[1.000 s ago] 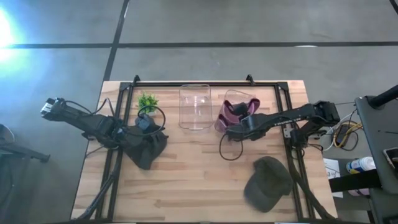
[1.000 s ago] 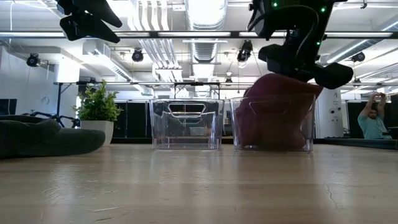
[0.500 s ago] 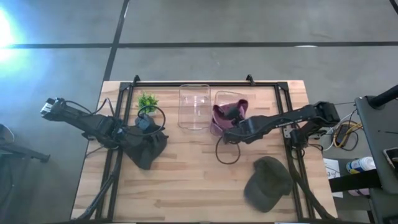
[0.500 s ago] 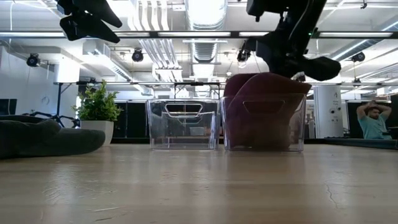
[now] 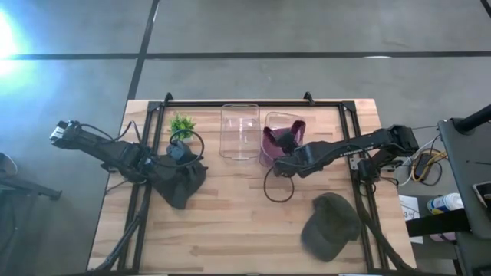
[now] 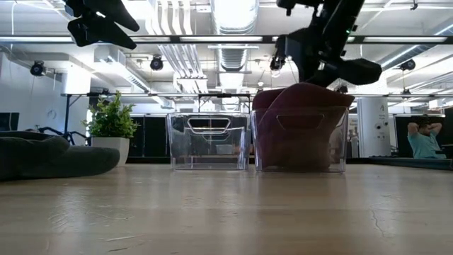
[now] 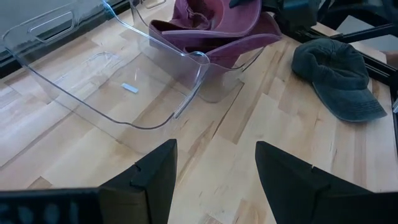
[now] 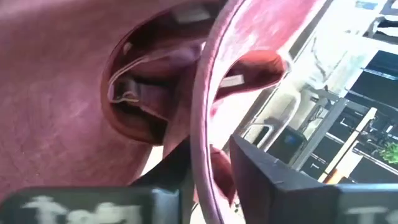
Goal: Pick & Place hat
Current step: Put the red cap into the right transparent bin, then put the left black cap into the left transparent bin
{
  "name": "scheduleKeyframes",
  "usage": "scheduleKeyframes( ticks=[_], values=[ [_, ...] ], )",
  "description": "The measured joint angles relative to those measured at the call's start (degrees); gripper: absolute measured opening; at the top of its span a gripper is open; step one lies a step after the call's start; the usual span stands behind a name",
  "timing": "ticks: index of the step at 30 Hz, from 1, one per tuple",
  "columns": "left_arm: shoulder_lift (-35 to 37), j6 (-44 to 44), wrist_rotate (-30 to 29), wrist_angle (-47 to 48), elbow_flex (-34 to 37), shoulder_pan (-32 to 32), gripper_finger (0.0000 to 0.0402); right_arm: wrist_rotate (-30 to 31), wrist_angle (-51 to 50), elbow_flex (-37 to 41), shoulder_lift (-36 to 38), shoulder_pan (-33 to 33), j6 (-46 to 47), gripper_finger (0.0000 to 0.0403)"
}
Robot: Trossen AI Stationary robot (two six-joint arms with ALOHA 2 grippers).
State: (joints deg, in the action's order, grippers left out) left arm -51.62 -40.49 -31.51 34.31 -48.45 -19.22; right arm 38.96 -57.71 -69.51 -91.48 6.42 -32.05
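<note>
We are counting two clear bins [image 5: 240, 131], upper centre; our right gripper [image 5: 285, 142] is releasing one maroon hat [image 5: 273, 140]. Two dark hats [image 5: 331, 225] are lying apart; our left gripper [image 5: 173, 152], centre-left, is gaping empty.

Bright ceiling lights [image 6: 233, 14] glare in the low view; right wrist view is blurred close-up.

Wooden table [image 5: 230, 222] carried two clear bins side by side at the back, empty bin [image 5: 240, 132] and maroon-hat bin [image 5: 270, 123]. Small potted plant [image 5: 182, 125] stood left of them; dark hat [image 5: 182, 182] lay at left, green cap [image 5: 331, 225] near front right.
</note>
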Motion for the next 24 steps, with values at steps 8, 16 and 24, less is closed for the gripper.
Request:
scheduleKeyframes(
  ticks=[8,16,24],
  values=[
    [-0.01,-0.42,0.0,0.0,0.0,0.0,0.0211,-0.04,-4.3,-3.62,-0.04,0.6,2.56,0.0145],
    [-0.02,-0.74,0.04,-0.03,0.0,0.0,0.0211,-0.2,-14.25,-4.8,0.0,5.16,12.64,0.0154],
    [-0.02,-0.76,0.1,-1.55,0.0,0.0,0.0211,-0.46,-15.85,-4.9,-0.04,13.51,19.69,0.0156]
  ],
)
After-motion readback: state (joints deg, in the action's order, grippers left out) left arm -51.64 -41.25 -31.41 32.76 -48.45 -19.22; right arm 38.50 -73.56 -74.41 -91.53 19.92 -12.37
